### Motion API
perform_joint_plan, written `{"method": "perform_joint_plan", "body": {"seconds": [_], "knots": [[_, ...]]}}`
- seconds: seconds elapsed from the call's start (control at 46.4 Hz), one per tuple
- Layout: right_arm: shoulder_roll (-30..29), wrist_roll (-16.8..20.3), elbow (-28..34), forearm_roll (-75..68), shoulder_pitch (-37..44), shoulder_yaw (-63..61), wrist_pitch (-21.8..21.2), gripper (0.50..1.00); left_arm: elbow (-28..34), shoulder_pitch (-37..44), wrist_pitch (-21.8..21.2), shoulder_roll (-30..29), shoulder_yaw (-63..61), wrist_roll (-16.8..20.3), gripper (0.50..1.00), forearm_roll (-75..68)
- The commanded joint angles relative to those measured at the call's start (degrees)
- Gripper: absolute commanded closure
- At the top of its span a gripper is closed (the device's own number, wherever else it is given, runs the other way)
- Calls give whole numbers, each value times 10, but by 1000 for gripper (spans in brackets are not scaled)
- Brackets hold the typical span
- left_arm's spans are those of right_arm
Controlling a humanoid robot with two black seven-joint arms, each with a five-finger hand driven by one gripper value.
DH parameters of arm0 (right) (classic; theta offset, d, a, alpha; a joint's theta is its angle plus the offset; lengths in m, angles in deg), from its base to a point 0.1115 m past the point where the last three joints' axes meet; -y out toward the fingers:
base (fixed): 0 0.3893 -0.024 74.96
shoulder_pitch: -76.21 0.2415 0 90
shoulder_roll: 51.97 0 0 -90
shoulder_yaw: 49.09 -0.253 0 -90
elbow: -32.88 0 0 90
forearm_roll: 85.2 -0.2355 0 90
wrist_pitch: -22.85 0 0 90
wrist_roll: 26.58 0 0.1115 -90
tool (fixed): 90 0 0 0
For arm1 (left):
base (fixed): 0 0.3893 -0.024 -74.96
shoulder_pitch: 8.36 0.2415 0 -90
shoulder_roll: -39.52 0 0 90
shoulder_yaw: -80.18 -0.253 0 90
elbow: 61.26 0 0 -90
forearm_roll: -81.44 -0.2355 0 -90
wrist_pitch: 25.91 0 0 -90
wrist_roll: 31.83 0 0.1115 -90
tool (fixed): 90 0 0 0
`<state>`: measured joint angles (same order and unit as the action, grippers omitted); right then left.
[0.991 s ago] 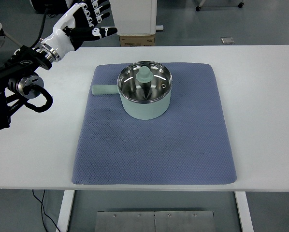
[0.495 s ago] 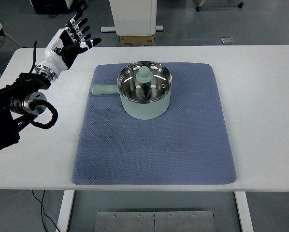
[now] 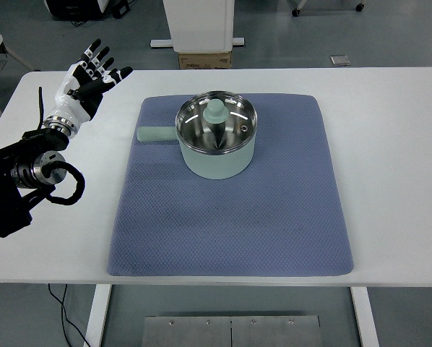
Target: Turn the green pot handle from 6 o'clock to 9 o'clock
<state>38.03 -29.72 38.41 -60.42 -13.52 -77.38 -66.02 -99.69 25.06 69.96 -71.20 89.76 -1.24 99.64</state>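
A pale green pot (image 3: 217, 143) with a glass lid and green knob (image 3: 216, 110) stands on the blue mat (image 3: 230, 217), toward its far side. Its handle (image 3: 156, 134) points left, toward the picture's left edge. My left hand (image 3: 88, 77) hovers over the table's far left corner, well apart from the handle, fingers spread and holding nothing. Its black forearm (image 3: 24, 173) comes in from the left edge. The right arm does not show.
The white table (image 3: 396, 159) extends bare to the right of the mat. Behind its far edge stand a white cabinet base (image 3: 199, 25) and a cardboard box (image 3: 205, 61) on the floor.
My left hand has drawn back to the left and toward me, away from the pot. The pot and its handle have not moved.
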Motion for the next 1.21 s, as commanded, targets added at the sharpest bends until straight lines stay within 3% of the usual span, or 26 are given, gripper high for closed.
{"method": "perform_joint_plan", "body": {"seconds": [0.0,0.495,1.184], "knots": [[0,0,0,0,0,0,-1,500,11,2,0,7,7,0,500,0],[0,0,0,0,0,0,-1,500,46,34,0,47,32,0,500,1],[0,-1,0,0,0,0,-1,500,46,32,0,48,33,0,500,-1]]}}
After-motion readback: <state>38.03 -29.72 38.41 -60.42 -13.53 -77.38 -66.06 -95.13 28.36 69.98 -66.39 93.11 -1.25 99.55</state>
